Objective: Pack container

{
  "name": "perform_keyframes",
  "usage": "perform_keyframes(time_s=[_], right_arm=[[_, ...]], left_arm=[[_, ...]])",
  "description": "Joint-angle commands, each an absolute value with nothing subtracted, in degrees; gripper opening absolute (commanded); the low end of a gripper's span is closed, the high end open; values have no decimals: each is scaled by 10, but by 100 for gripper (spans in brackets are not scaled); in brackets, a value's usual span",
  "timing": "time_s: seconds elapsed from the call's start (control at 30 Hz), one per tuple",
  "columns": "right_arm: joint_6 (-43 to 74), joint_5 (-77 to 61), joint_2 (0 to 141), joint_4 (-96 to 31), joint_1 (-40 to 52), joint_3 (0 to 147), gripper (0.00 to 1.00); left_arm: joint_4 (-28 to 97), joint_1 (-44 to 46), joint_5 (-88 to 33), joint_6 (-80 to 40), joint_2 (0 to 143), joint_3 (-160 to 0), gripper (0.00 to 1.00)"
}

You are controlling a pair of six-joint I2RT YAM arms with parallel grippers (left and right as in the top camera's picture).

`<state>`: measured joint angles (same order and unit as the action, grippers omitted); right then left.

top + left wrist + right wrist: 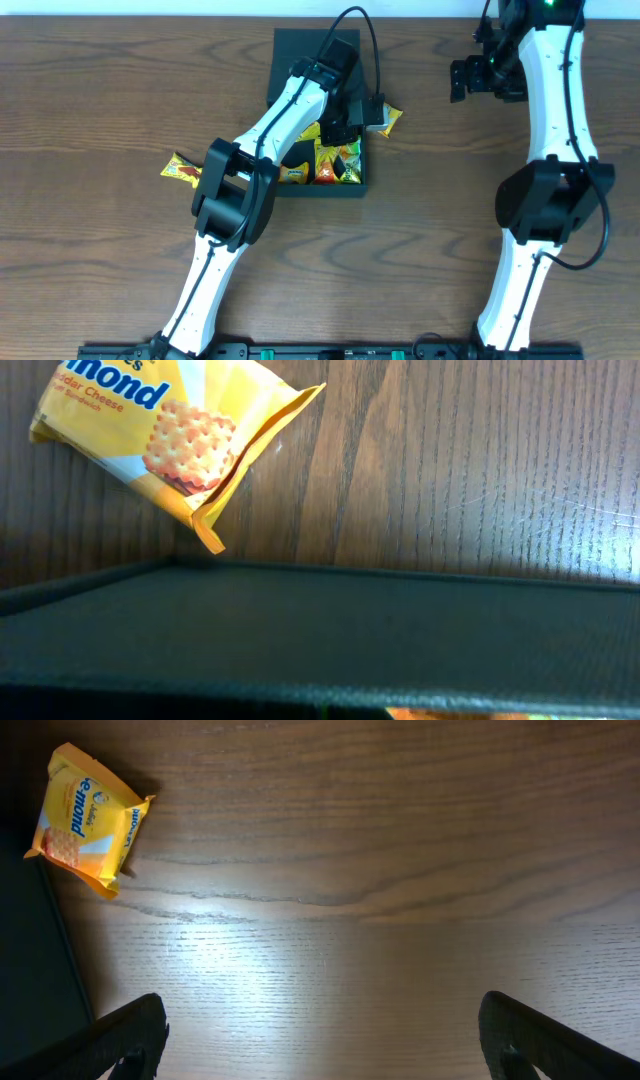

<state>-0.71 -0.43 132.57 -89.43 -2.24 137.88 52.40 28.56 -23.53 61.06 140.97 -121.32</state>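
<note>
Right fingers: spread wide with nothing between them, over bare worktop, well to the right of the container.
Left fingers: hidden under the wrist, above the container; I can't tell whether they are open or closed.
Worktop: dark wood grain.
Left arm: stretched over the container.
Container: dark and square, at the far middle of the worktop, with the lid folded back.
Packets inside: yellow, spread across the container's width.
Right packet: on the worktop just beside the container's right wall.
Left packet: on the worktop to the left of the container, apart from it.
</note>
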Motion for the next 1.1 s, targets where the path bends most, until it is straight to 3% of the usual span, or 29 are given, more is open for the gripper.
perform_keyframes(time_s=[0.0,0.5,0.67,1.07], right_arm=[[-18,0,1308,-895,-22,1388,99],[-18,0,1308,-887,-22,1388,99],[-17,-1,1308,-884,-22,1388,99],[-24,-22,1308,-885,-20,1388,99]], left_arm=[[524,284,-230,606,1395,-1209,6],[593,275,-131,582,1293,-1210,6],[672,245,-118,587,1312,-1209,6],[662,208,-118,587,1364,-1209,6]])
